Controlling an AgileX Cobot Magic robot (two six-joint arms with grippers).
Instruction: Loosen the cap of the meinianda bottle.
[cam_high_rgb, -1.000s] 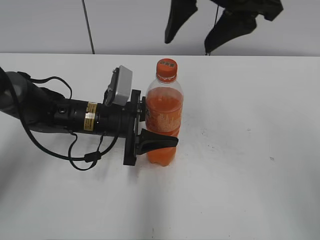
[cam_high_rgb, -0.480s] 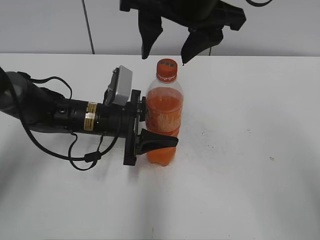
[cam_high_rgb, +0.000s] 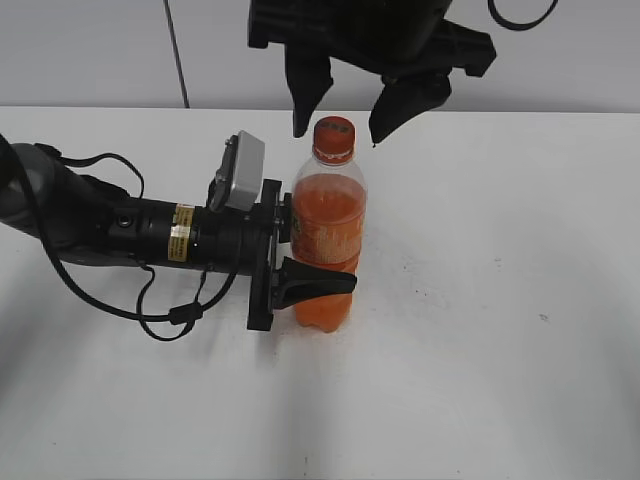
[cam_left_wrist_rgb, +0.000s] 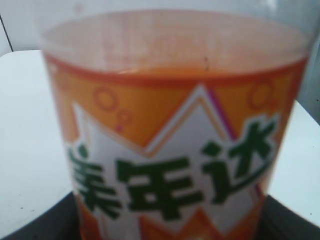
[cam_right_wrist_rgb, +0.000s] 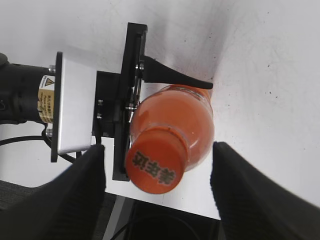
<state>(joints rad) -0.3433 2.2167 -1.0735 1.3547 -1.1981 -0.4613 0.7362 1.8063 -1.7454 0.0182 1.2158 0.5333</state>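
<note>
Standing upright on the white table (cam_high_rgb: 480, 350), the meinianda bottle (cam_high_rgb: 326, 250) is clamped at its label by the left gripper (cam_high_rgb: 300, 272). The right gripper (cam_high_rgb: 338, 118) hangs wide open, straddling the cap (cam_right_wrist_rgb: 154, 166). Nearly full, the bottle looks heavy and its thin wall squeezable; the small cap is likely slick, best pinched around its rim.

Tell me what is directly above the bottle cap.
The right tool hangs open over the cap, one finger either side, not touching. The left tool grips the bottle; the far finger is hidden.
</note>
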